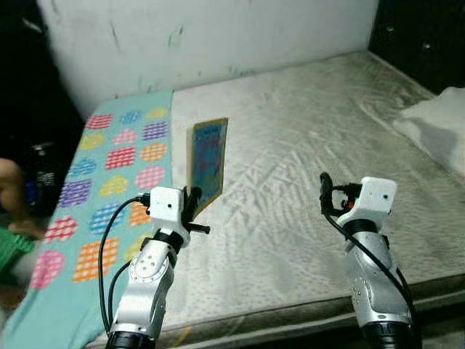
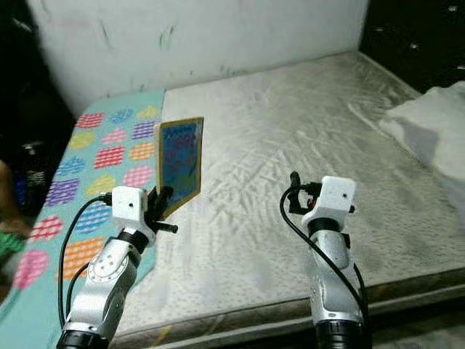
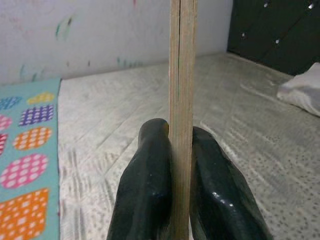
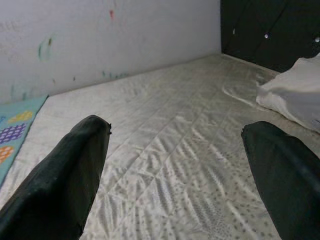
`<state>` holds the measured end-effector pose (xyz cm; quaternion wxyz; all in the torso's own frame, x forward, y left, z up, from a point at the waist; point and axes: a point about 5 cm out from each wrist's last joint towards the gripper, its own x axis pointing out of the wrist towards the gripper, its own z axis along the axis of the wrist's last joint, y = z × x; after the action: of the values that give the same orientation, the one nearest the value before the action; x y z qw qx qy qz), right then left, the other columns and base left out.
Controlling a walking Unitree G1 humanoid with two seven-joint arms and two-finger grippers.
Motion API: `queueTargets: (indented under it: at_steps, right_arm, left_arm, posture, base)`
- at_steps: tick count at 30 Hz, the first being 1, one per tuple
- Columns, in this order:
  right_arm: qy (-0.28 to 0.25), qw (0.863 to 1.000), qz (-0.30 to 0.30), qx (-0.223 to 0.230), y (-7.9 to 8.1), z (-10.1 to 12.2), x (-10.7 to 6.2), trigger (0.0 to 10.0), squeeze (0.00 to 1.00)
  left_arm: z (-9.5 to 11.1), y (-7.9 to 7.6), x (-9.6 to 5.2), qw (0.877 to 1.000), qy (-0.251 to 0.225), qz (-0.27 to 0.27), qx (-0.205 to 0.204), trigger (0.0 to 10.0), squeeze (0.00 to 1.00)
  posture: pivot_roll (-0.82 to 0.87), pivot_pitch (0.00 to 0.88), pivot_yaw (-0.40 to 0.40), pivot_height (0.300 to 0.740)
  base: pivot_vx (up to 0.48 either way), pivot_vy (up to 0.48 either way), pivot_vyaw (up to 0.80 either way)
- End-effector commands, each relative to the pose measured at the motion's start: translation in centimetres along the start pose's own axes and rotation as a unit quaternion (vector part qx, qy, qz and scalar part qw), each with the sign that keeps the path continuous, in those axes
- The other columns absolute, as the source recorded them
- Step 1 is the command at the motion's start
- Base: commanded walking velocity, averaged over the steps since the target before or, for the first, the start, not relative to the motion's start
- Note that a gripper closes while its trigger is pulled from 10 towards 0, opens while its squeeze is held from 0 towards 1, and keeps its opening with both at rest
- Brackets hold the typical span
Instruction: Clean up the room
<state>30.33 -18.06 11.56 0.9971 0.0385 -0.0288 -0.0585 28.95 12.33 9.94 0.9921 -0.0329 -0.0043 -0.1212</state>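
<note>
1. The left gripper (image 1: 195, 206) has its jaws pinched tight low on the near upright edge of a flat wooden board, a thin panel with a tan border and a blue picture face. It holds the board upright above the bed (image 1: 305, 145), right where the bare mattress meets the patterned blanket (image 1: 116, 174).
2. In the left wrist view the board's edge (image 3: 181, 100) runs straight up between the two black fingers (image 3: 145, 195). The grip looks square and centred, with both pads pressed flat to the faces.
3. The right gripper (image 4: 175, 170) hovers over the mattress well apart from the board, with its jaws spread wide and nothing in them.
4. A white pillow (image 1: 439, 127) lies at the far right of the bed. A person's arm (image 1: 11, 193) shows at the left edge, beside the bed.
5. My guess is the board is being carried off the bed to be put away. To do it well, I'd keep the squeeze steady, since the hold is only low on the near side edge and the tall board could swing or slip.
6. I'd also move slowly, keep the board vertical, and steer the arm clear of the person on the left.
</note>
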Motion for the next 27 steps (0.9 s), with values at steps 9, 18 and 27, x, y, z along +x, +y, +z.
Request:
queueTargets:
  at_steps: [9,18,27]
  right_arm:
    - [-0.002,0.999,0.033,0.006,1.3,0.1,0.2,10.0,0.00]
    - [-0.017,0.999,0.045,-0.022,1.3,0.1,-0.2,10.0,0.00]
    - [-0.048,0.996,0.075,-0.027,1.3,0.2,-1.3,10.0,0.00]
  left_arm:
    - [0.8,0.9,-0.1,1.000,-0.021,0.018,0.006,10.0,0.00]
    - [0.7,2.9,-0.7,0.996,-0.027,0.087,0.016,10.0,0.00]
    - [0.8,4.8,-1.9,0.992,-0.033,0.115,0.047,10.0,0.00]
  posture:
    - [-0.21,0.000,0.156,0.740]
    - [-0.20,0.000,0.153,0.740]
    - [-0.20,0.000,0.172,0.740]
  base:
    - [0.000,-0.293,0.00]
    - [0.000,-0.032,0.00]
    - [0.000,0.000,0.00]
